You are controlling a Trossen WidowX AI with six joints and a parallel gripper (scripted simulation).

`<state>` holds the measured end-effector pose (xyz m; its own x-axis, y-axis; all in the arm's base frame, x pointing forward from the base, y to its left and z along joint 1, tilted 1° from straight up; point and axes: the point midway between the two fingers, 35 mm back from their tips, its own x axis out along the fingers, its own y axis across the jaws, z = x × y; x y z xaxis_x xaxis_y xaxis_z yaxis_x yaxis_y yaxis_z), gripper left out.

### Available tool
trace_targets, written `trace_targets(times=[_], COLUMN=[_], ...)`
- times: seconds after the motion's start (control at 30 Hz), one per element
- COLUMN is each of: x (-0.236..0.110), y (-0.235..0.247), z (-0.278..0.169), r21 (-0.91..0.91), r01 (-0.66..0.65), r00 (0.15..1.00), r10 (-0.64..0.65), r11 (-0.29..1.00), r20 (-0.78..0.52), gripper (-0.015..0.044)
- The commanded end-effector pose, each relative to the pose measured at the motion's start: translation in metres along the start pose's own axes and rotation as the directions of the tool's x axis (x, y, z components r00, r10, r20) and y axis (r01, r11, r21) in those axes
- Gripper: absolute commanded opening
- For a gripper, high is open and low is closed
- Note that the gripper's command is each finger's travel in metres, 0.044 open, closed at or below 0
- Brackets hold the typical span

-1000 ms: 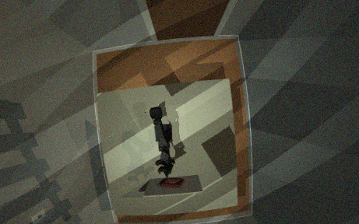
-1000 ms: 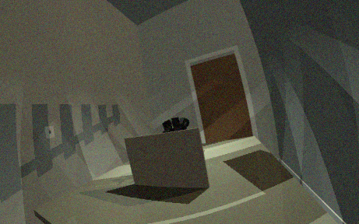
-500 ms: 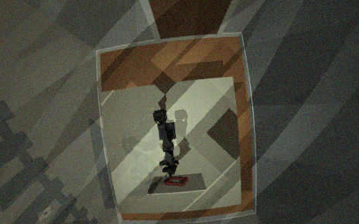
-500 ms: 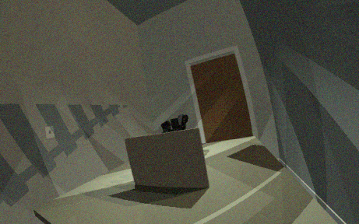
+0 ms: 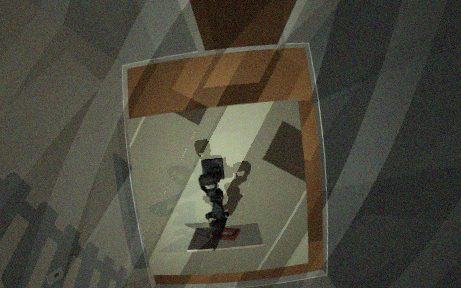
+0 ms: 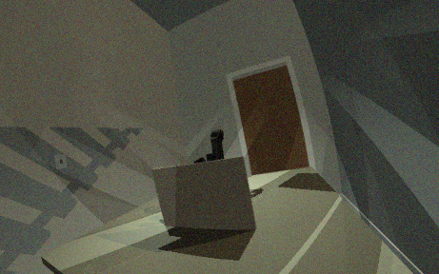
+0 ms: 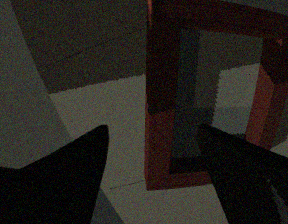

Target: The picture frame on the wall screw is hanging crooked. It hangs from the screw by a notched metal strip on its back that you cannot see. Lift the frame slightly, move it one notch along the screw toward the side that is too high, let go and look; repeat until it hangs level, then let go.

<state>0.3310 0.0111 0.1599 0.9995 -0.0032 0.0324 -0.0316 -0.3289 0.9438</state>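
Observation:
The red picture frame (image 5: pixel 236 233) (image 7: pixel 158 145) shows small against the grey wall panel (image 5: pixel 252 236) in the top view and large at the upper right of the wrist view. Its screw and notched strip are hidden, and its tilt cannot be told surely from these angled, dark views. My gripper (image 7: pixel 153 132) is open and empty. In the wrist view the frame's left bar appears between the two black fingertips, and the right finger overlaps the frame's lower opening and bottom bar. Contact cannot be told. In the exterior view the panel hides the frame.
The black arm (image 5: pixel 216 200) (image 6: pixel 217 145) stands close by the panel, its upper part showing above the panel's edge in the exterior view. A brown door (image 6: pixel 270 119) is in the wall behind. A small wall plate (image 5: pixel 55 275) (image 6: pixel 61 162) is at the left. Strong shadows cross the room.

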Motion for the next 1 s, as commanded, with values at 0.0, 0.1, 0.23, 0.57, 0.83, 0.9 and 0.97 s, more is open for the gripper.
trace_targets(times=[0.0, 0.1, 0.23, 0.57, 0.83, 0.9, 0.97], x=[0.005, 0.005, 0.005, 0.013, 0.026, 0.029, 0.032], y=[-0.008, -0.008, -0.008, -0.007, -0.007, -0.007, -0.007], z=[0.003, 0.003, 0.003, 0.002, 0.002, 0.002, 0.002], r21=[0.004, 0.004, 0.004, 0.004, 0.004, 0.004, 0.004], r01=[-0.002, -0.002, -0.002, -0.003, -0.004, -0.004, -0.005], r00=[1.0, 1.0, 1.0, 1.0, 1.0, 1.0, 1.0], r10=[0.002, 0.002, 0.002, 0.003, 0.004, 0.005, 0.005], r11=[1.0, 1.0, 1.0, 1.0, 1.0, 1.0, 1.0], r20=[-0.006, -0.006, -0.006, -0.006, -0.006, -0.006, -0.006], gripper=[0.026, 0.026, 0.026, 0.026, 0.026, 0.026, 0.026])
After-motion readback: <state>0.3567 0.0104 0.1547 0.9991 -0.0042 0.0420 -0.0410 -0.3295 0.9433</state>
